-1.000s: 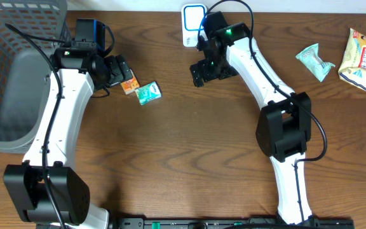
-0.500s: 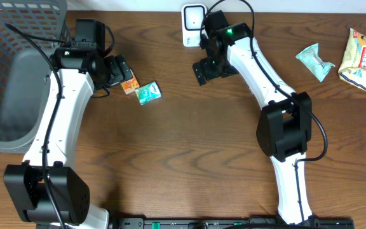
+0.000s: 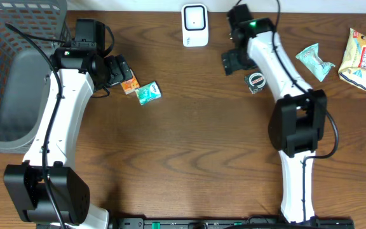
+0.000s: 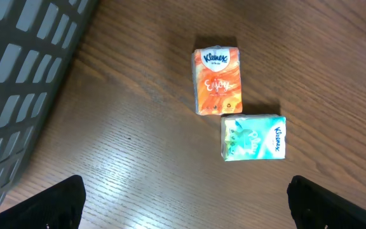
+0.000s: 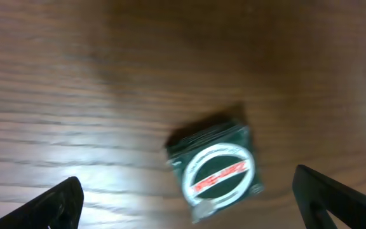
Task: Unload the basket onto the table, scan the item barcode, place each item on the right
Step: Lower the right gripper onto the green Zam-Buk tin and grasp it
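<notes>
Fingers [image 5: 56,207] on right gripper [image 5: 192,203] spread, empty.
Centred between them lies the dark green packet [image 5: 216,168], skewed to the jaw line; left gripper [image 4: 184,203], also spread, well apart.

Bench [image 3: 189,159] centre and front: bare wood, free passage betw. the arms. Left edge: grey basket [image 3: 5,76] blocks, wall near left hand [image 3: 121,71]. Ahead of that hand: orange pack [image 4: 218,81] and teal pack [image 4: 253,137], close together. Rear centre: scanner [image 3: 195,25]. Dark packet [image 3: 256,81] lies under right hand [image 3: 232,62]. Right rear: teal pouch [image 3: 314,62], yellow bag [image 3: 359,52].
</notes>
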Tool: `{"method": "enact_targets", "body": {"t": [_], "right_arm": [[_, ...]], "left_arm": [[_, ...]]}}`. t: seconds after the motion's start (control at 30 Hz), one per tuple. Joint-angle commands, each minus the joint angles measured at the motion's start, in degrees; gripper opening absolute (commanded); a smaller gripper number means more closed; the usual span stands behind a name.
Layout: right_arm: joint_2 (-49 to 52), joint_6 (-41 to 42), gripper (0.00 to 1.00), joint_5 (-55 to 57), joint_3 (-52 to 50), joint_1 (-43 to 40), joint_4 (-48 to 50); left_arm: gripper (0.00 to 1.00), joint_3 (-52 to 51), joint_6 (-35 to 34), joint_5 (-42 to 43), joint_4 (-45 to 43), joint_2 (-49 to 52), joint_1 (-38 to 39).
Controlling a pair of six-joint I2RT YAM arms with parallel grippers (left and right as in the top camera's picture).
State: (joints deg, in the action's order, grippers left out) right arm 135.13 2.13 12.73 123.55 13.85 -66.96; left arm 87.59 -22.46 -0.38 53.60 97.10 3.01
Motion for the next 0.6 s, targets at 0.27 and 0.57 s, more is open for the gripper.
{"method": "enact_targets", "body": {"t": [0.27,0.57], "right_arm": [[-0.1,-4.3,0.94,-8.3,-1.2,-7.0,-0.3],[-0.1,-20.3,0.97,-20.6,-7.1,-8.5,1.2]], "left_arm": [[1.00,0.3,0.4,-0.7,0.2,0.3,-0.2],[1.00,0.3,0.3,-0.7,0.2,0.3,-0.2]]}}
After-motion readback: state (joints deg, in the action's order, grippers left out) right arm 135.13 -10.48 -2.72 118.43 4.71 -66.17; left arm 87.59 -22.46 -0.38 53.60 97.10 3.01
